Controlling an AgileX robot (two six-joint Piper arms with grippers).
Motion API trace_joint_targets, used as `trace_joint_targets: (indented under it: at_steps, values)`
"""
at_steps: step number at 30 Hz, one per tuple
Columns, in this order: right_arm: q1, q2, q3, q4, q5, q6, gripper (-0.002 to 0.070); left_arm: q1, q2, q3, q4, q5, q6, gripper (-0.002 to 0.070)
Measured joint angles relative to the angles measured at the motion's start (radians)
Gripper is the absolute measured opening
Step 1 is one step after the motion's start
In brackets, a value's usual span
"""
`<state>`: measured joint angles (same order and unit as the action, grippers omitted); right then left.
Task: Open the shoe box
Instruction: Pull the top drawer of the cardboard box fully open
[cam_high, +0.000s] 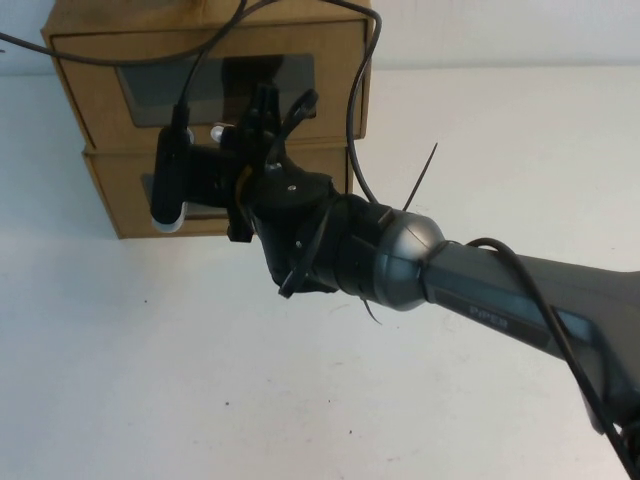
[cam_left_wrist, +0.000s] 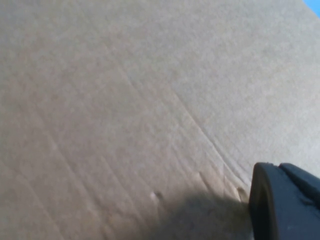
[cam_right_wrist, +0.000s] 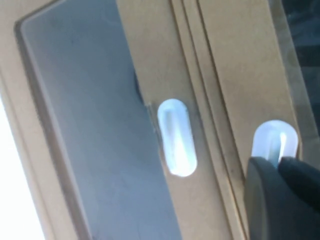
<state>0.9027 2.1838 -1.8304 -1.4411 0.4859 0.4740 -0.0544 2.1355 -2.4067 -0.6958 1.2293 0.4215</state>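
Right arm (cam_high: 480, 290) stretches over the table (cam_high: 200, 380) to two stacked shoe boxes (cam_high: 100, 90)
Right gripper (cam_high: 282, 105) is at one box's white handle (cam_right_wrist: 274, 140); both boxes closed, contents unseen. Left gripper (cam_left_wrist: 285, 200) sits against plain cardboard.

Shows upper shoe box (cam_high: 90, 80) stacked on lower shoe box (cam_high: 120, 190), far left on bench (cam_high: 150, 380). Finds right gripper (cam_high: 285, 100) before their fronts, fingers (cam_right_wrist: 280, 200) at a handle (cam_right_wrist: 274, 137). Puts left gripper (cam_left_wrist: 282, 200) close to cardboard.

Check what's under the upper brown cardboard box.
Second brown windowed cardboard box, front partly behind the right arm. Right tool at upper box's front; left tool beside plain cardboard.
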Motion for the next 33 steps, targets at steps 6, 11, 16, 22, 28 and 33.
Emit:
trace_joint_targets:
  at_steps: [6,11,16,22,28,33]
  values:
    - [0.024,-0.05,0.086,0.039,0.015,-0.002,-0.0009,-0.002,0.0,0.0,0.008,0.0,-0.004,-0.0005]
    - [0.041,-0.086,0.156,0.051,0.022,0.001,-0.0011,-0.002,0.0,0.0,0.008,0.0,-0.004,-0.0005]
    - [0.042,-0.088,0.157,-0.014,0.022,0.1,-0.0011,-0.002,0.0,0.0,0.008,0.0,-0.004,-0.0005]
    - [0.029,-0.09,0.157,-0.106,-0.01,0.224,0.0119,-0.002,0.0,0.0,0.008,0.0,-0.004,-0.0006]
    - [0.0,-0.092,0.157,-0.118,-0.034,0.236,0.0269,-0.002,0.0,0.0,0.008,0.0,-0.004,-0.0005]
    - [-0.013,-0.09,0.13,-0.118,-0.05,0.256,0.029,-0.002,0.0,0.0,0.008,0.0,-0.004,-0.0005]
